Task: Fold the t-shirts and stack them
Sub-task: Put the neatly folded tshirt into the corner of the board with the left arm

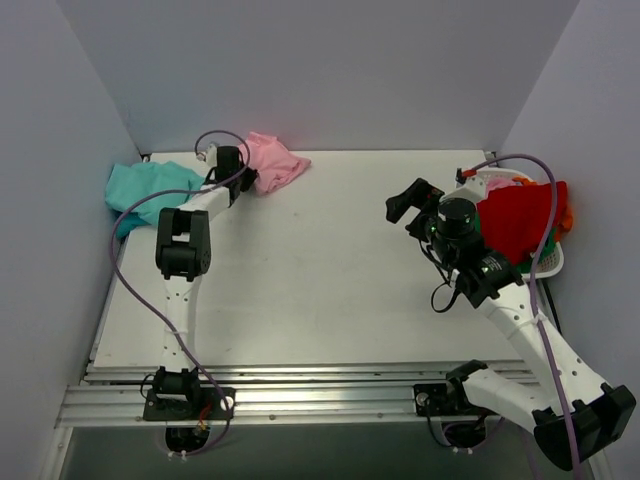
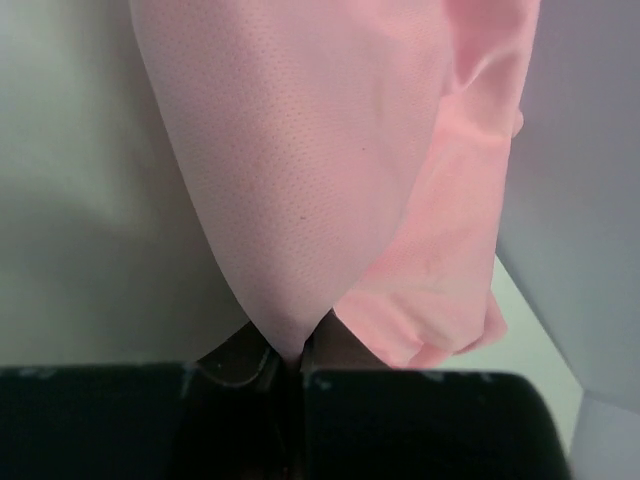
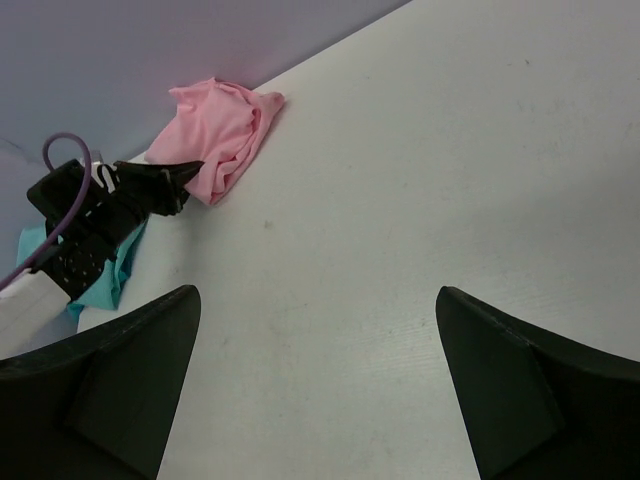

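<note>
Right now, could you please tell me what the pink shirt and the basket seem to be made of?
The pink shirt: soft matte knit, probably cotton or fine mesh; tiny dotted weave and limp folds show. The basket: white, seemingly plastic, from its slotted wall.

You have 2 arms, the left arm and the right arm, both built from slim white links with bulky black joint housings and a black base. A thin purple cable runs along each of them. The left gripper and the right gripper are black, and the right one's fingers are broad matte wedges that narrow to a tip.
</note>
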You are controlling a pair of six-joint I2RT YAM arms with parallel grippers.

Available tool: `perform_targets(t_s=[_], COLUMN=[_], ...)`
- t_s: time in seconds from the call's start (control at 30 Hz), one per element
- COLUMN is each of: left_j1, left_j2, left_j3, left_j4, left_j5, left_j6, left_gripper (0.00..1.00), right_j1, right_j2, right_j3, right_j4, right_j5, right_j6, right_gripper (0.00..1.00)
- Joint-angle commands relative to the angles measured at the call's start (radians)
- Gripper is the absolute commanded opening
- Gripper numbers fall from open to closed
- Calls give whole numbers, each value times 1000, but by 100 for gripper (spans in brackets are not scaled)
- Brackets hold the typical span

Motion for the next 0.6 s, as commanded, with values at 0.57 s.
perform_targets(t_s=[0.57], left_j1=[317], left_j2=[14], left_j3=[777], left_j4=[-867], left_j5=[90], left_j6=[628], left_gripper=[2], right_j1=[-14], right_j2=[19], right_j3=[-71], right_j4=[120], right_j5=[-148], right_j6=[-1], right_gripper=[100])
